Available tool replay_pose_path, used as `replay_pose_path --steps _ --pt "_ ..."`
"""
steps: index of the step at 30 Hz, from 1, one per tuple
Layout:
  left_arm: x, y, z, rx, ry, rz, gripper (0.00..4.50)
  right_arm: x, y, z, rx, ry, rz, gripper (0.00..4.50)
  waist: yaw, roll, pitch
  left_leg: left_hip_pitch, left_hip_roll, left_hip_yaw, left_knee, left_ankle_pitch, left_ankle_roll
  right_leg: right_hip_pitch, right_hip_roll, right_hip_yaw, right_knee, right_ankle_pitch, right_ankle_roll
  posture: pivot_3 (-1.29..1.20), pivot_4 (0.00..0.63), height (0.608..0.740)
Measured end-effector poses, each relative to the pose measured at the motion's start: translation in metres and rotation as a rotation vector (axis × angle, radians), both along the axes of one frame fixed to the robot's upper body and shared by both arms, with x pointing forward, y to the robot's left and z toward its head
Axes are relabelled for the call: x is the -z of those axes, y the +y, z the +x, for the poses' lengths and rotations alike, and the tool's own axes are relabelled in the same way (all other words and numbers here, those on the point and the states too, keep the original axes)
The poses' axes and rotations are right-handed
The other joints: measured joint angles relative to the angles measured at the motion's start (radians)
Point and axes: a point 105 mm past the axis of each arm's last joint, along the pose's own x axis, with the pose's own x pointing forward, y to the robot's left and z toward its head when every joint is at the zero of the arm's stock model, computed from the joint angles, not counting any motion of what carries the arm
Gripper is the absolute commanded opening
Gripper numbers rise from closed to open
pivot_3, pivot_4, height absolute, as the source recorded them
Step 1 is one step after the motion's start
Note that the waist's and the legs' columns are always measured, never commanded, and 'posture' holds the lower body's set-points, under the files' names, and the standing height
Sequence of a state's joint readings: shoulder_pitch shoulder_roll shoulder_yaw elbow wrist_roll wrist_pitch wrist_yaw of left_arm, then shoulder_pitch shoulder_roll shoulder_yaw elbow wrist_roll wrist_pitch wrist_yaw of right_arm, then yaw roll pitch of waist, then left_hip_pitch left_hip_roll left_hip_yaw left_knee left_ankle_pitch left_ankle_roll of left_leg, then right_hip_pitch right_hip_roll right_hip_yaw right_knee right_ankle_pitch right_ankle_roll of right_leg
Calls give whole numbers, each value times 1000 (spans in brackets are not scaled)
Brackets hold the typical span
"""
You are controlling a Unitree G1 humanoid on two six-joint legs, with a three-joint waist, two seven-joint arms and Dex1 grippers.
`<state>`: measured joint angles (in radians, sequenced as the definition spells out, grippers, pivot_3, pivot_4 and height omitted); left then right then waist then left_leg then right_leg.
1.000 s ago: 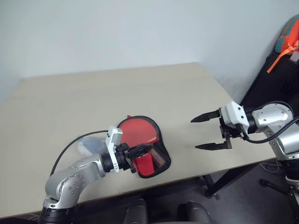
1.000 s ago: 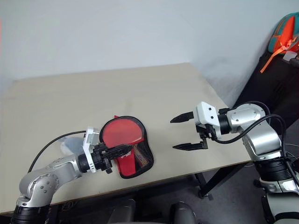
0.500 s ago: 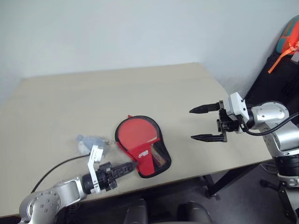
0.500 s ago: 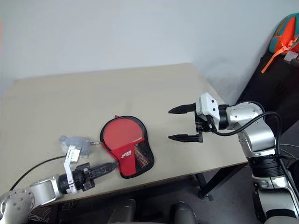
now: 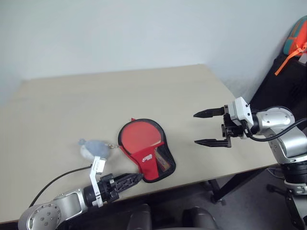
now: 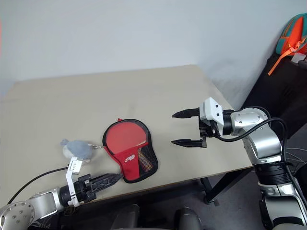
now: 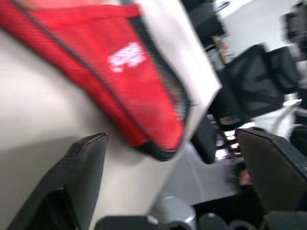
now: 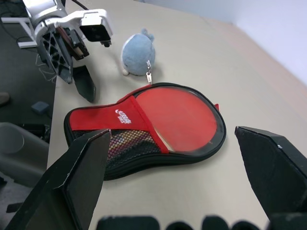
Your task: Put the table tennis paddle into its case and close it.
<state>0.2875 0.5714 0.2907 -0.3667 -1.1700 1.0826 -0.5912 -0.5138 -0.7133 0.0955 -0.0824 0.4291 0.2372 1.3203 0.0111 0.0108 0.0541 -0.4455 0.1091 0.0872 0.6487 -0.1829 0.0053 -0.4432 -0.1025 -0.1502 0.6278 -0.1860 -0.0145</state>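
The case lies flat near the table's front edge, red side up, with a black mesh pocket at its narrow end. The table tennis paddle sits inside it, its round red face showing through the clear panel. My left gripper hovers low at the front edge, just short of the case's narrow end. Its fingers stand wide apart around nothing, so it is open. My right gripper hangs above the table to the right of the case, open and pointing at it.
A small pale blue-grey soft charm lies on the table just left of the case, a little metal clip between them. Black furniture with an orange and teal bag stands off the table's right side.
My left gripper, shut over the case's narrow end before, has drawn back and down to the front edge and opened. The charm is now uncovered. The right arm shifted only slightly.
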Motion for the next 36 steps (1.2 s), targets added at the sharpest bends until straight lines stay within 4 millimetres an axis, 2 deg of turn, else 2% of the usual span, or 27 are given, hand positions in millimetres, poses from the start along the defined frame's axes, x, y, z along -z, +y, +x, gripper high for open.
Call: replay_pose_path --steps 7,16,23,36 --pt "3 -3 7 -43 10 -46 4343 3 0 -1 9 9 4 4500 1 1 0 0 -1 -1 0 0 0 0 0 0 0 0 0 0 0 706" --pt "5 -23 25 -108 38 -122 4343 4 4 -3 12 18 13 4500 9 1 0 0 -6 -8 0 0 0 3 -1 0 0 0 0 0 0 706" --pt "5 -32 32 -134 71 -141 4343 5 5 -4 24 27 18 4500 32 2 -1 0 -9 -13 3 0 1 4 -1 -1 -1 0 0 0 0 706" --pt "4 -38 37 -161 137 -127 4343 6 7 -5 30 34 25 4500 32 2 -1 0 -11 -17 3 -1 1 8 -1 -2 -2 0 0 0 0 706"
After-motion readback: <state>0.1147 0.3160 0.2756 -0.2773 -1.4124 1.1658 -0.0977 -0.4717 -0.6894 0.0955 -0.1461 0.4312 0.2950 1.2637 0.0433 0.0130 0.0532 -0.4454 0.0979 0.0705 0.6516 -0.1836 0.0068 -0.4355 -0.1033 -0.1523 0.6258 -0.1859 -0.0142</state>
